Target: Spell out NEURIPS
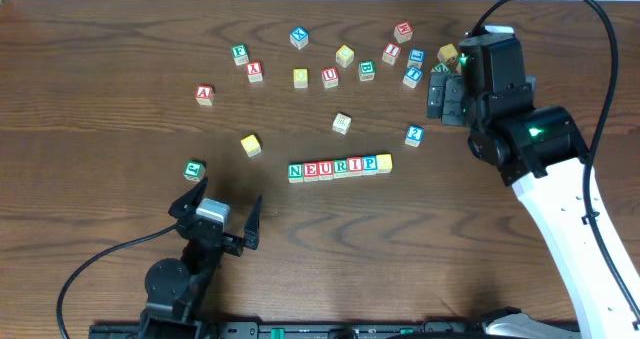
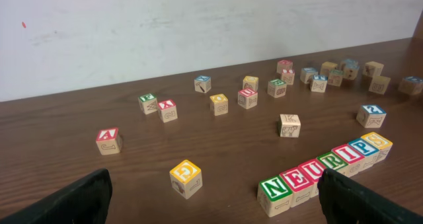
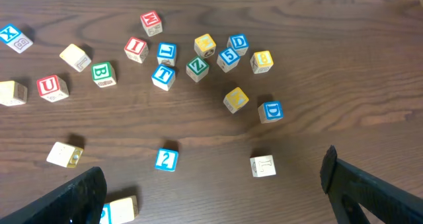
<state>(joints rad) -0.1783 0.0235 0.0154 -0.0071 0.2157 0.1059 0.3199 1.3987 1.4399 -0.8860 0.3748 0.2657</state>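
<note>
The NEURIPS cubes (image 1: 339, 166) lie in one touching row at the table's middle, reading N, E, U, R, I, P with a yellow-topped cube at the right end. The left wrist view shows the row (image 2: 324, 164) from green N to yellow S. My left gripper (image 1: 220, 207) hovers open near the front edge, left of the row and apart from it, and nothing sits between its fingers (image 2: 215, 207). My right gripper (image 1: 442, 97) is open at the back right over loose cubes, empty (image 3: 218, 197). Only the row's right end (image 3: 122, 209) shows in its view.
Loose cubes are scattered around: a yellow G cube (image 2: 186, 178), a green cube (image 1: 194, 169), a red A cube (image 1: 204, 94), a blue 2 cube (image 3: 165, 159), a pale cube (image 3: 263, 165). A cluster of several cubes (image 3: 198, 55) lies at the back right.
</note>
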